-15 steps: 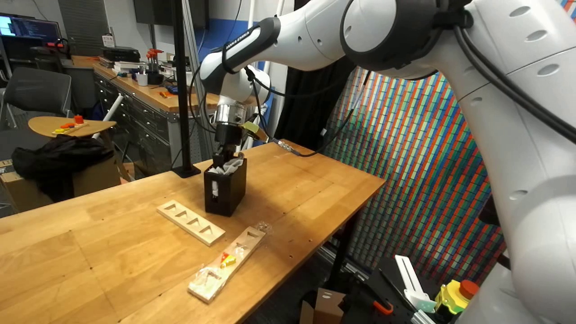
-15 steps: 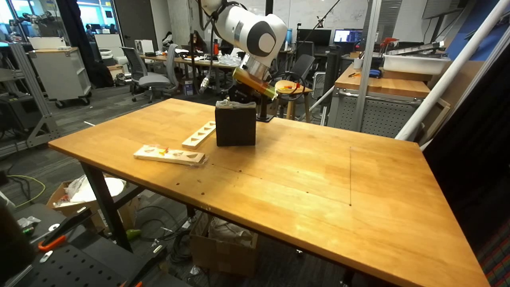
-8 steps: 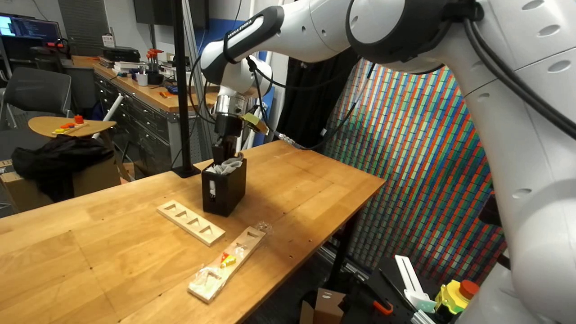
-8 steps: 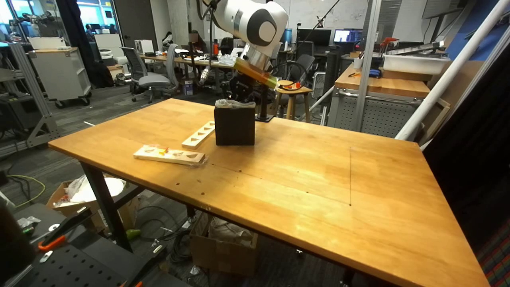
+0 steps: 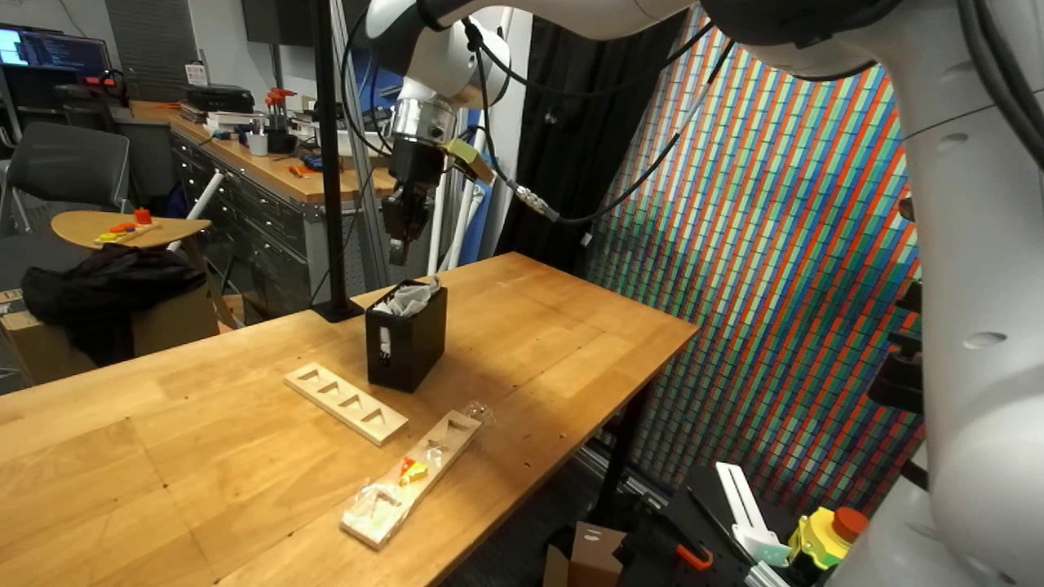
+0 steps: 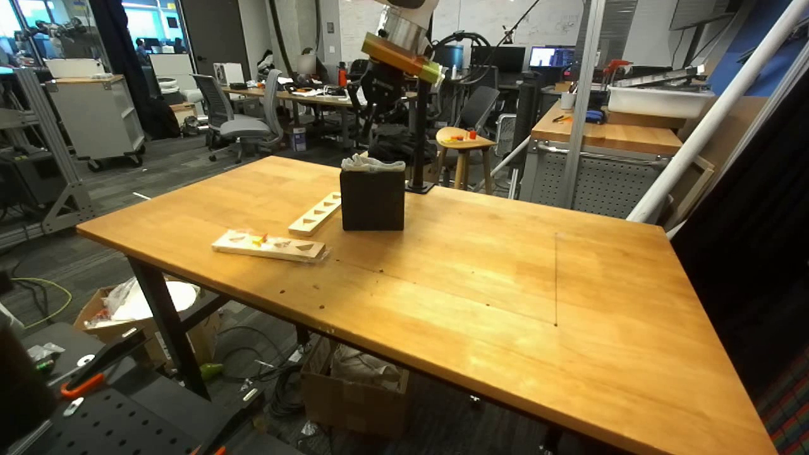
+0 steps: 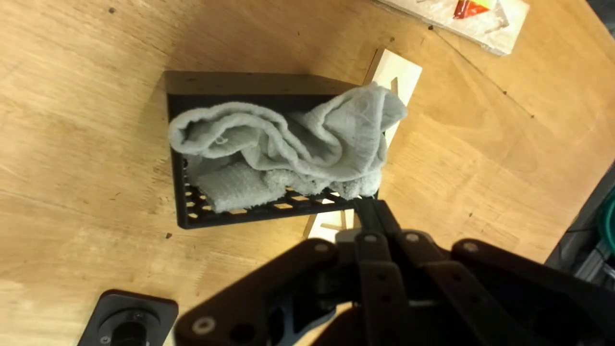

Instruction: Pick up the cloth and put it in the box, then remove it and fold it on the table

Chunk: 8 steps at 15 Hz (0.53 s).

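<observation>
The pale towel (image 7: 288, 149) sits bunched in the black perforated box (image 5: 426, 350) on the table (image 5: 530, 350); the hand (image 7: 375, 204) hangs above and apart, pressed together on nothing; in the wrist view the towel lies up and left of it, long axis running side to side; pulling it out probably wants the hand shifted over and turned across that ridge.
</observation>
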{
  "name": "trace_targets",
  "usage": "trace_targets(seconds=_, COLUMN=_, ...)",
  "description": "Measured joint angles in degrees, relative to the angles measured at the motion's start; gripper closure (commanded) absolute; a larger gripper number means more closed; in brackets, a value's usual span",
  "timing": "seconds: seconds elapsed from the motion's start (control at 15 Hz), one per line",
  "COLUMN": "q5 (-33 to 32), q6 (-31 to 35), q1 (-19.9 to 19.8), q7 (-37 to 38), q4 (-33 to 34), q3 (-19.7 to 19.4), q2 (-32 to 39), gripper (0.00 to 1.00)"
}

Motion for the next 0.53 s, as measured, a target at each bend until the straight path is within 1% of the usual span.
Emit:
trace_targets(seconds=0.27, q5=0.0, q6=0.2, q1=0.3, q7=0.6, q4=-3.3, q3=-0.1, q2=-2.0, gripper=0.97)
trace_targets(seconds=0.53, q5=0.0, q6=1.2, q1=0.5, q7=0.6, q4=-5.4, q3=-0.1, q2=-2.3, gripper=0.97)
